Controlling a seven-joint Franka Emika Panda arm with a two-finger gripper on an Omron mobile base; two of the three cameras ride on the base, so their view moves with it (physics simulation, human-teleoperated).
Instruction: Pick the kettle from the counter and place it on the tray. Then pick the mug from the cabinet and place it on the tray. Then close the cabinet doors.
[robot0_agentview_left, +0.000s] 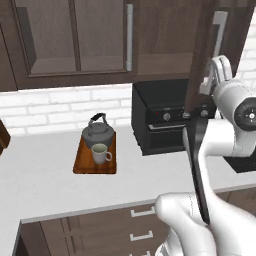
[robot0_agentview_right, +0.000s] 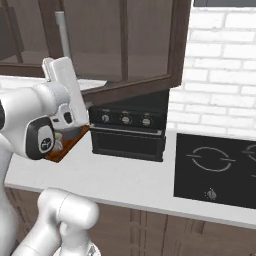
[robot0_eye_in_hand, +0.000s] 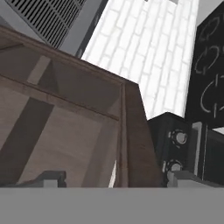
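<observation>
**Last step in hand: closing the cabinet doors**

A simulated kitchen is shown, with the cabinet (robot0_agentview_left: 100, 40) mounted on a white brick wall above the counter (robot0_agentview_left: 40, 175). The left of the cabinet doors (robot0_agentview_left: 75, 35) is seen shut, its grey bar handle upright at its right edge. The right door (robot0_agentview_right: 150, 45) is swung out into the room, its lower rail passing over a black countertop oven (robot0_agentview_left: 160, 117). A black hob (robot0_agentview_right: 215, 170) is set into the counter further right.

The white arm is raised beside the open door, and the gripper (robot0_agentview_left: 220, 70) is held up at the door's outer edge. In the hand view the door frame (robot0_eye_in_hand: 131, 131) is seen very near, between the two finger tips (robot0_eye_in_hand: 48, 178), which are spread wide apart with nothing held.

On the counter the tray (robot0_agentview_left: 95, 157) lies left of the oven. The kettle (robot0_agentview_left: 98, 132) stands on its far end and the mug (robot0_agentview_left: 100, 153) just in front, both on the board.

The two placing steps are therefore judged done. The next move is judged to call for the open door to be pushed round until flush with its neighbour.
</observation>
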